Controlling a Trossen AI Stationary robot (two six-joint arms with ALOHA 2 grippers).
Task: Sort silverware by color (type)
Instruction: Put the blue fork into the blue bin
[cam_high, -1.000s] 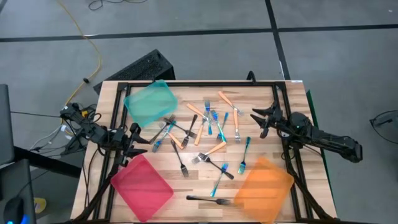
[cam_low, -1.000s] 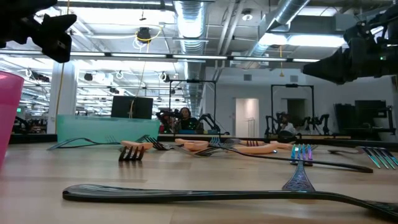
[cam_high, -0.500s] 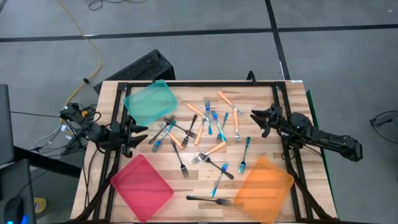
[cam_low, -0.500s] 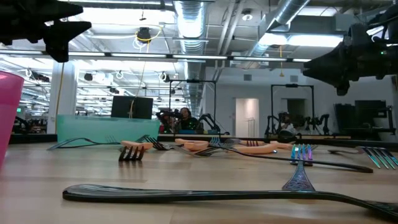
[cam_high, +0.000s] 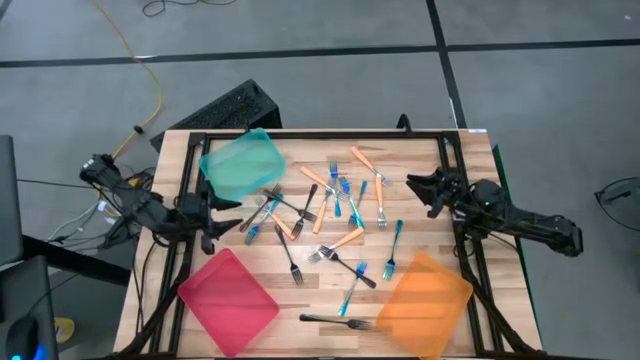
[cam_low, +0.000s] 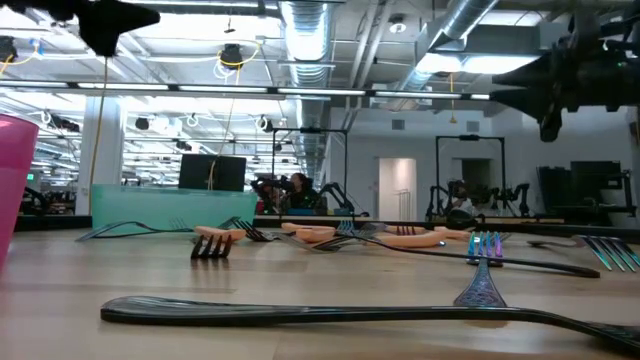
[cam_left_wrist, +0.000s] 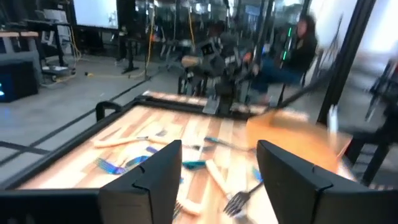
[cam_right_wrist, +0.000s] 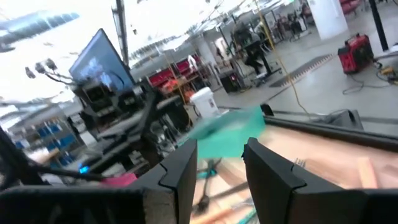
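Note:
The silverware (cam_high: 340, 215) lies scattered flat on the middle of the wooden table: blue-handled, orange-handled and black forks, some crossing each other. One black fork (cam_low: 350, 315) lies alone near the table's near edge. My left gripper (cam_high: 226, 216) hovers open above the table's left edge, pointing toward the forks, with nothing between its fingers (cam_left_wrist: 149, 183). My right gripper (cam_high: 414, 186) hovers open above the right side, also pointing at the pile, and is empty (cam_right_wrist: 221, 174).
A teal tray (cam_high: 242, 165) sits at the far left, a red tray (cam_high: 228, 300) at the near left and an orange tray (cam_high: 425, 300) at the near right. A black frame (cam_high: 320, 133) runs along the table's edges. Other robot stations and a person show beyond the table.
My left gripper has risen above the table's left edge and tipped up from slanting downward to about level. My right gripper has rolled about its own pointing line while rising a little. No fork has moved.

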